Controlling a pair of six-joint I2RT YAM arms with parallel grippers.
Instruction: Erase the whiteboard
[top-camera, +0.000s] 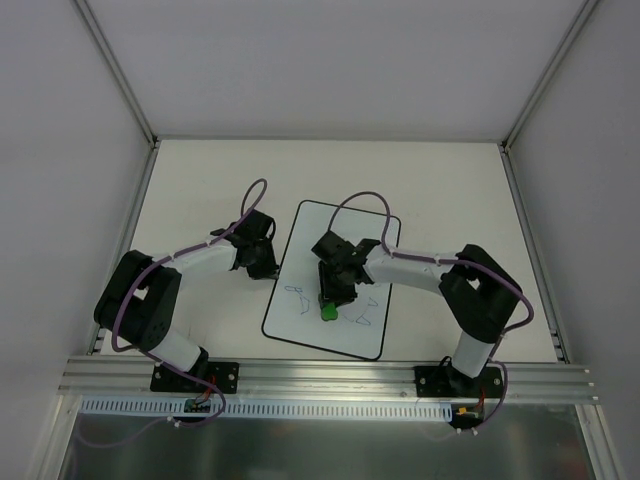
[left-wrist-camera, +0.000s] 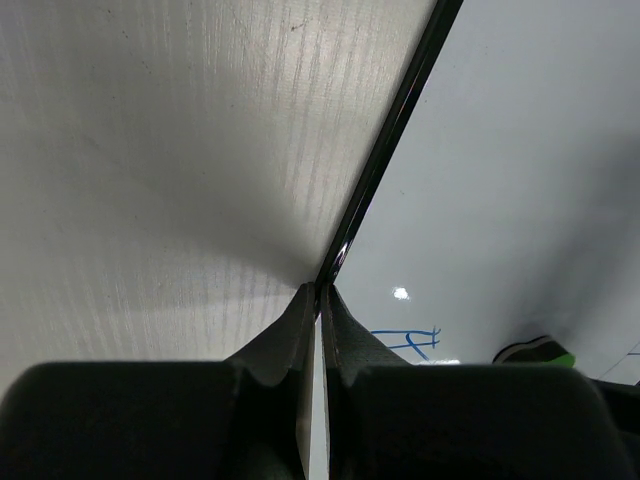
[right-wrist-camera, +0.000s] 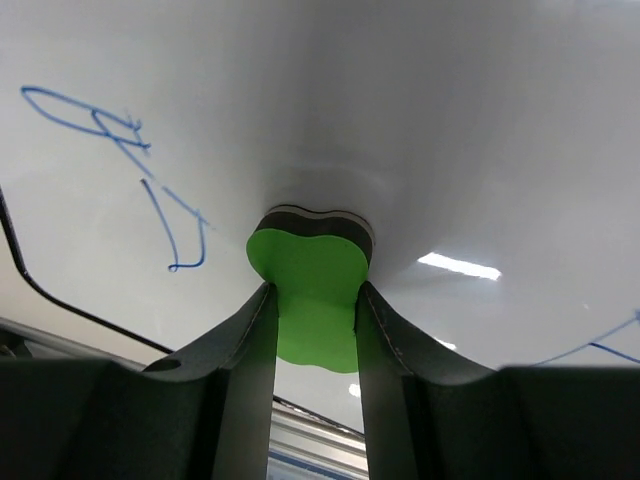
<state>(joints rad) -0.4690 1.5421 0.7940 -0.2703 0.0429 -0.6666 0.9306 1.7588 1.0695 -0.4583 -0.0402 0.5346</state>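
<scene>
Arms stand side by side on a metal rail (top-camera: 330, 378) at the near edge of the desk (top-camera: 200, 180). On the left side, the left pincer (top-camera: 262, 262) (left-wrist-camera: 320, 290) is lowered to the desk, well apart from its left edge. Its jaws are closed fully together, with nothing between them. In the left wrist view the tips meet exactly at the thin black left edge of the whiteboard (top-camera: 305, 235) (left-wrist-camera: 500, 150). I cannot tell if they press on this edge or only touch it.

The whiteboard lies flat near the middle of the desk, a little closer to the near edge and turned slightly, so its near-right corner points to the rail. Blue doodles (top-camera: 297, 297) (right-wrist-camera: 120, 140) are on its near half.

More to the right, over the near half of the board, the right pincer (top-camera: 330, 300) (right-wrist-camera: 312, 288) is partly closed and holds a green eraser (top-camera: 328, 311) (right-wrist-camera: 310, 280) between its two fingers. The dark underside of the eraser rests on the white surface, between the blue marks on its left and right.
</scene>
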